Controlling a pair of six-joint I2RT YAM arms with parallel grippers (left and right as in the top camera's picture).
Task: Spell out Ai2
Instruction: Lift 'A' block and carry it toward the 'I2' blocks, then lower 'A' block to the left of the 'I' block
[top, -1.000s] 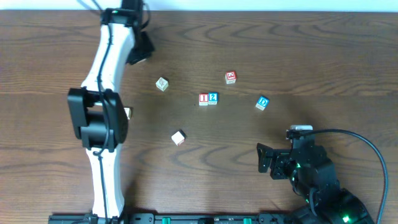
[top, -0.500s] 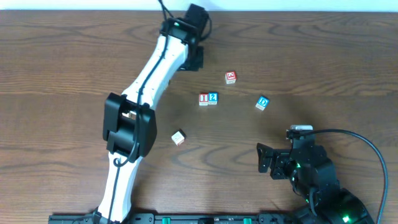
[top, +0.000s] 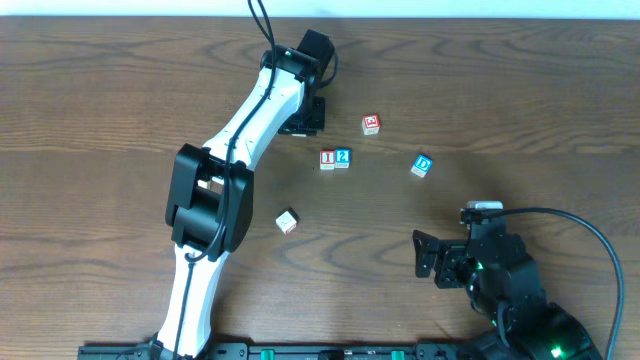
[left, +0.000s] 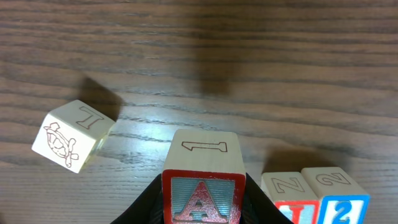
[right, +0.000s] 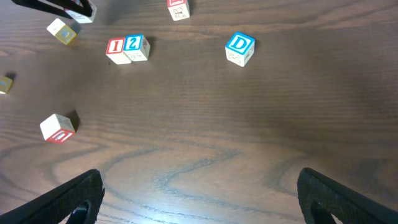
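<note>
1. The left pincer (left: 203, 208) is clamped on the A cube (left: 203, 186), with a dark finger against each side. The red "A" faces the wrist camera.
2. From overhead, the left pincer sits up and to the left of the I cube (top: 327, 159) and the 2 cube (top: 343, 157). These two touch side by side, I on the left.
3. I cannot tell whether the A cube rests on the tabletop (top: 520, 100).
4. The right pincer (right: 199, 186) stands wide apart and holds nothing, well apart from every cube.
5. The D cube (top: 421, 165) lies right of the pair, and a red-faced cube (top: 371, 124) lies above them.
6. A pale cube (left: 71, 135) sits tilted to the left of the A cube.
7. A lone cube (top: 287, 221) lies below and to the left of the pair.
</note>
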